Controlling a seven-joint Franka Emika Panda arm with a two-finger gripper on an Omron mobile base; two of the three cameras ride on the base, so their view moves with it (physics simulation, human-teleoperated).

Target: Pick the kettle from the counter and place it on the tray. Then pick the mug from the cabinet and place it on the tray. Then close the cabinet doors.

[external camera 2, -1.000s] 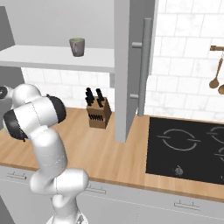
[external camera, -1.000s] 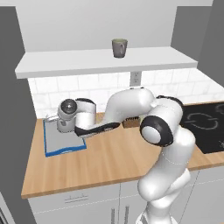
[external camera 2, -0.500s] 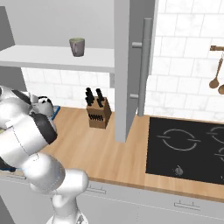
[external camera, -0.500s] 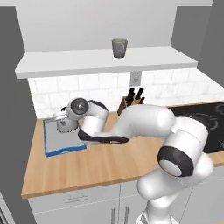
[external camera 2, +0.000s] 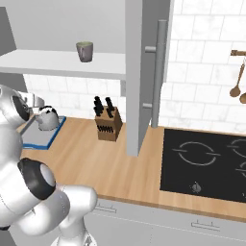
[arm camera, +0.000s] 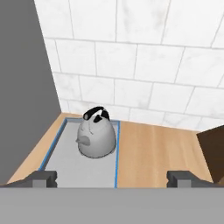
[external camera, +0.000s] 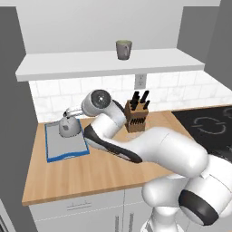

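Now the kettle (external camera: 68, 127) sits upright on the tray (external camera: 63, 149), at the back of its grey floor, in the left middle of the left base view; in the right base view it shows at the left edge, again on the tray (external camera 2: 41, 137). From the hand view the kettle (arm camera: 96, 136) stands in the centre, its black handle toward the tiled wall, on the tray (arm camera: 70, 168), whose blue rim runs down its right side. The gripper (arm camera: 113, 178) is empty, its jaws spread wide: the two dark fingertips (arm camera: 43, 178) stand far apart at the bottom corners of the hand view, clear of the kettle. The tray lies on the counter (external camera: 99, 170), near its left end. The mug (external camera: 123, 49) stands upright on the white shelf of the cabinet (external camera: 108, 65), top centre of the left base view and upper left of the right base view. One cabinet door (external camera 2: 144, 72) hangs open, edge-on, in the top centre of the right base view, with its long silver handle facing right. A knife block (external camera: 137, 117) stands on the counter to the right of the tray, and the black stovetop (external camera 2: 206, 161) lies at the right of the right base view
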